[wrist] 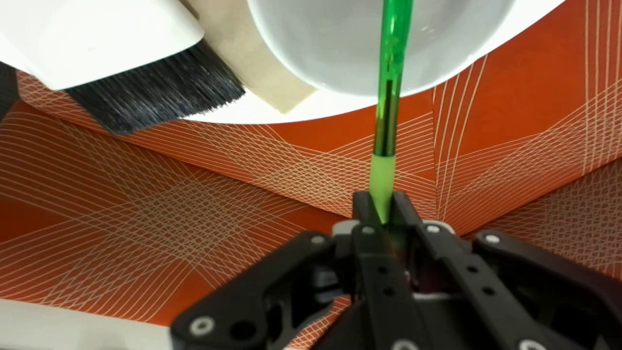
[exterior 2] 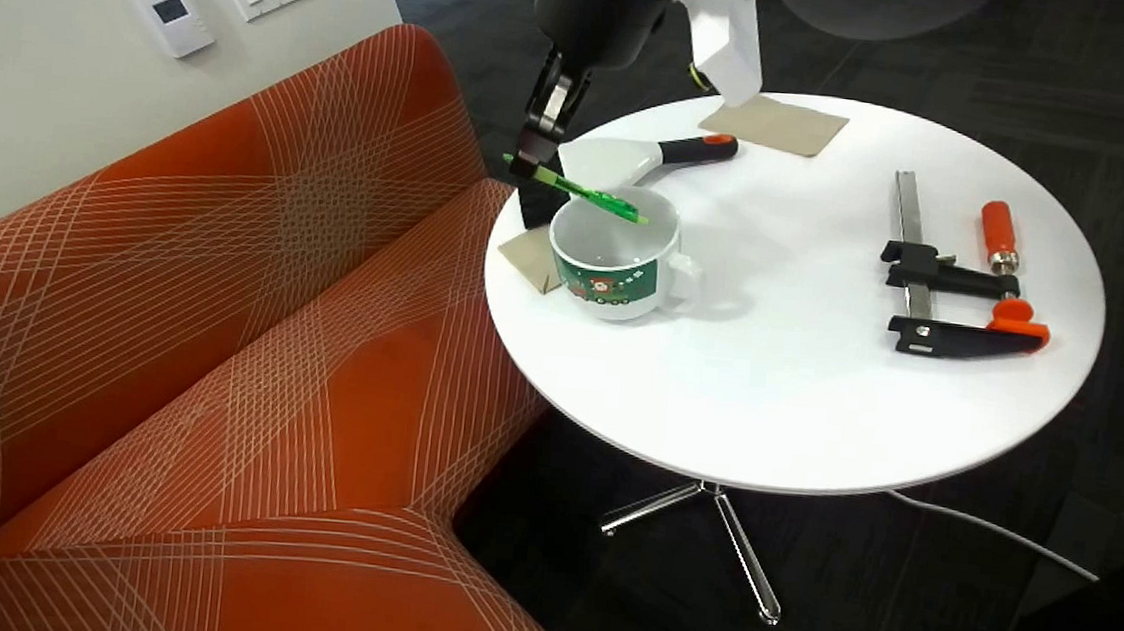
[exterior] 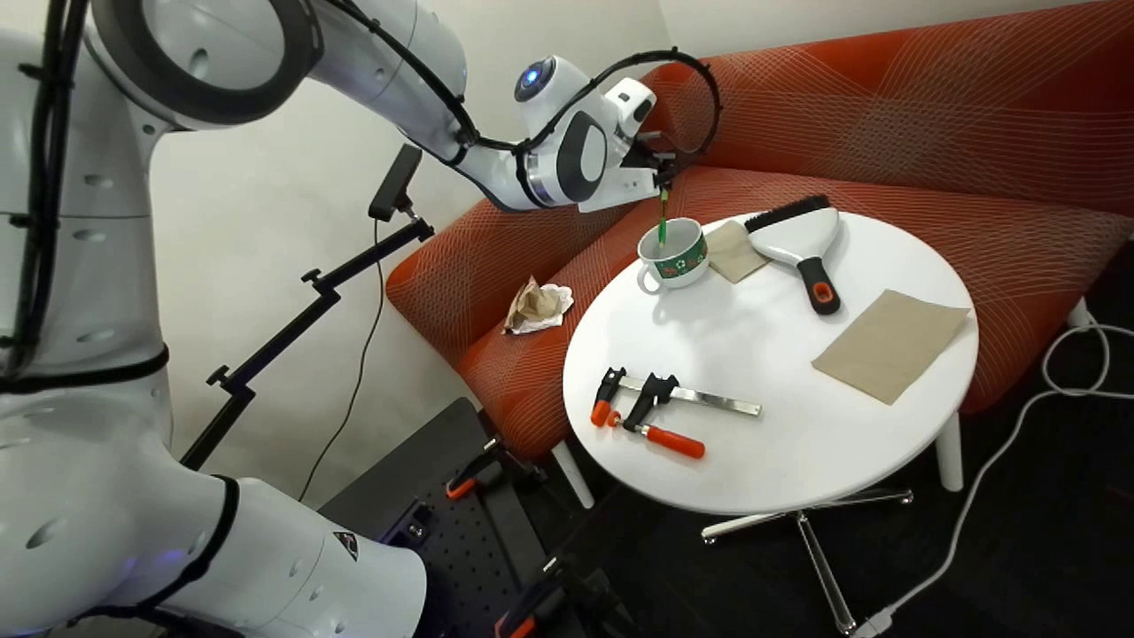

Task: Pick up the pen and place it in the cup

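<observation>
The cup (exterior: pixel 678 271), a white mug with a green printed band and a handle, stands upright near the edge of the round white table (exterior: pixel 762 354). It shows in both exterior views (exterior 2: pixel 612 287), and its pale inside (wrist: pixel 335 63) shows in the wrist view. My gripper (wrist: pixel 381 206) is shut on one end of the green pen (wrist: pixel 389 73). The gripper (exterior 2: pixel 533 153) is above the cup's far rim side. The pen (exterior 2: pixel 591 195) slants down, its free end over the cup's opening (exterior: pixel 663 221). I cannot tell whether that end is below the rim.
A white brush (exterior: pixel 802 246) with a dark handle and a small brown paper (exterior: pixel 733 252) lie beside the cup. A larger brown paper (exterior: pixel 891 346) and a red-and-black clamp (exterior: pixel 660 403) lie on the table. An orange couch (exterior 2: pixel 318 357) borders the table.
</observation>
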`<action>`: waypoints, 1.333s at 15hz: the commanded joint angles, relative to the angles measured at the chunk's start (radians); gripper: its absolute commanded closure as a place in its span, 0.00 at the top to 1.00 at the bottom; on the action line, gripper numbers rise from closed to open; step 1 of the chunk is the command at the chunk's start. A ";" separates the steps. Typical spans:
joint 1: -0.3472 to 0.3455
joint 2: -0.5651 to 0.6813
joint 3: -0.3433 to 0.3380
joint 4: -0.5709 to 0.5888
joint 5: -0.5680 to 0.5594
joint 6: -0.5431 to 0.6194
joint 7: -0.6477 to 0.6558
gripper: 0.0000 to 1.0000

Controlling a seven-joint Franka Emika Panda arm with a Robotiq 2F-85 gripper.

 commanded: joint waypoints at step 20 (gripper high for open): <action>0.092 -0.201 -0.102 -0.197 0.011 0.177 0.001 1.00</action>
